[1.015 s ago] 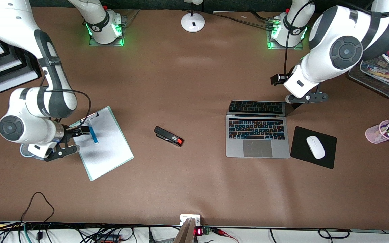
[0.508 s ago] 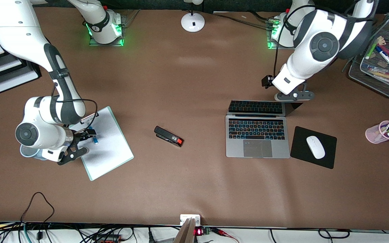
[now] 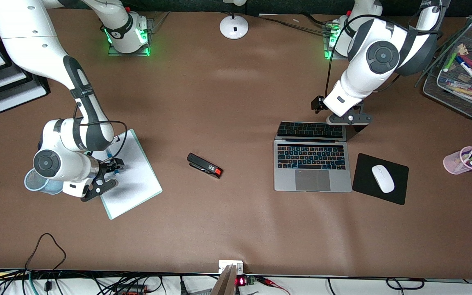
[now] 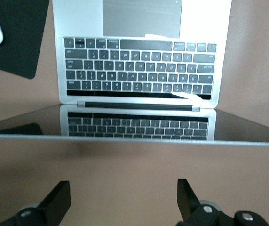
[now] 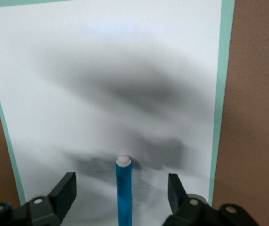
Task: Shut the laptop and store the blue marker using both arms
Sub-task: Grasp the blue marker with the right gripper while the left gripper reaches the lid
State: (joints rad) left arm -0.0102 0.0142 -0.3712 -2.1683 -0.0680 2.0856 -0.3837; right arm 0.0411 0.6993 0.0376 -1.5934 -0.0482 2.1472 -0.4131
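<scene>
Down on white paper clipped to a mint board (image 3: pixel 131 180), the slim cylindrical blue marker (image 5: pixel 123 188) lies between the right gripper (image 5: pixel 120 190)'s spread fingers, untouched. The left gripper (image 4: pixel 124 200) hovers wide-fingered over the silver laptop (image 3: pixel 312 166)'s glossy lid edge.

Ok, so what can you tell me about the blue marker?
The blue marker is a short, bright blue pen with a white end cap, probably plastic. It lies flat on the white sheet of the clipboard, at the right arm's end of the table. The right tool sits low around it, one finger on each side with gaps between, so nothing is squeezing it yet.
</scene>
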